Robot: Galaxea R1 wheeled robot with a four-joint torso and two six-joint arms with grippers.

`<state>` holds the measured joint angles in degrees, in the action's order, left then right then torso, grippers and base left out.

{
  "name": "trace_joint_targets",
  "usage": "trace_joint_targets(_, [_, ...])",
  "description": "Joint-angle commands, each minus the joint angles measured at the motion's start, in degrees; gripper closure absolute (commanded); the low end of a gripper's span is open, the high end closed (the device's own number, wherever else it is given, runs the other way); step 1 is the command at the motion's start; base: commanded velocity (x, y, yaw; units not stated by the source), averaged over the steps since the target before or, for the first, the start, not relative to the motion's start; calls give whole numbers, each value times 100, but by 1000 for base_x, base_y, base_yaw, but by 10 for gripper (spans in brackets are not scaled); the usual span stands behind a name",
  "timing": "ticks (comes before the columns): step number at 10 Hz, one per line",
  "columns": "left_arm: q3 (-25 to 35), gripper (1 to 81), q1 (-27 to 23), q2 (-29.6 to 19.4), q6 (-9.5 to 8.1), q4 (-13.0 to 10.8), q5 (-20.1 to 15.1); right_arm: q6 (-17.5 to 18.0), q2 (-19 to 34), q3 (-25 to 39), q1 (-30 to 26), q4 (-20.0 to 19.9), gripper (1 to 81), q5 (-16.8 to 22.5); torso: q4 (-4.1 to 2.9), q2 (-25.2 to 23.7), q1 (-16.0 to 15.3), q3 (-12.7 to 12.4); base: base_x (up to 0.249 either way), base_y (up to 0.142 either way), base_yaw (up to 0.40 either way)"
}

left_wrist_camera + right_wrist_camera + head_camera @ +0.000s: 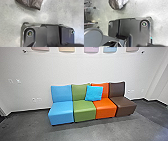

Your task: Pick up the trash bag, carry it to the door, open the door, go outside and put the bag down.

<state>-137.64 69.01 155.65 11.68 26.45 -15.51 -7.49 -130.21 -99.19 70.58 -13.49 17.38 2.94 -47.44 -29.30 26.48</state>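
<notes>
left wrist view has part of the dark trash bag (pixel 31 4), near the robot's flat plate (pixel 40 33), with a gap between them. it looks like it sits on the gray floor (pixel 10 25), maybe close so an arm can get it, but i cannot be sure it is not hanging. i cannot tell if either end effector is spread, pressed together or pinching the bag. right wrist view has thin metal legs (pixel 91 23) past the plate.

in the head view, a blue pillow (pixel 94 93), middle of the frame, leans on the green and orange seat backs, so they prop it up. the four bright seats (pixel 85 111) stand along the wall (pixel 75 68), maybe to leave room to go by.
</notes>
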Motion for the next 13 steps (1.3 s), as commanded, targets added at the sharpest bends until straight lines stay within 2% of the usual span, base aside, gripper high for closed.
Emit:
trace_joint_targets(1, [27, 10, -655, -209, -8, 185, -444, -7, 572, 525, -602, -145, 10, 397, 0, -551, -354, 518, 0, 0, 0])
trace_joint_targets(2, [36, 10, -787, -227, -8, 237, -646, -7, 713, 745, -680, -136, 10, 397, -2, -774, -496, 575, 0, 0, 0])
trace_joint_targets(3, [36, 10, -972, -227, -8, 263, -909, -8, 861, 980, -795, -135, 10, 415, 0, -969, -618, 372, 0, 0, 0])
trace_joint_targets(5, [62, 10, -1314, -227, -8, 281, -1147, 45, 1064, 1298, -1058, -127, 10, 723, 0, -1257, -802, 527, 0, 0, 0])
trace_joint_targets(6, [62, 10, -1481, -227, -8, 342, -1270, 63, 1091, 1298, -1129, -127, 10, 749, -2, -1432, -909, 566, 0, 0, 0])
trace_joint_targets(9, [62, 10, -1921, -305, -16, 500, -1323, 116, 1187, 1308, -1349, -127, 10, 792, -2, -2047, -1298, 582, 0, 0, 0])
trace_joint_targets(10, [44, 10, -2061, -332, -16, 571, -1473, 116, 1205, 1290, -1480, -127, 10, 872, 0, -2265, -1434, 582, 0, 0, 0])
trace_joint_targets(13, [-79, 10, -2308, -359, -16, 791, -1543, 168, 1214, 1316, -1692, -145, 10, 995, 0, -2864, -1801, 1213, 0, 0, 0])
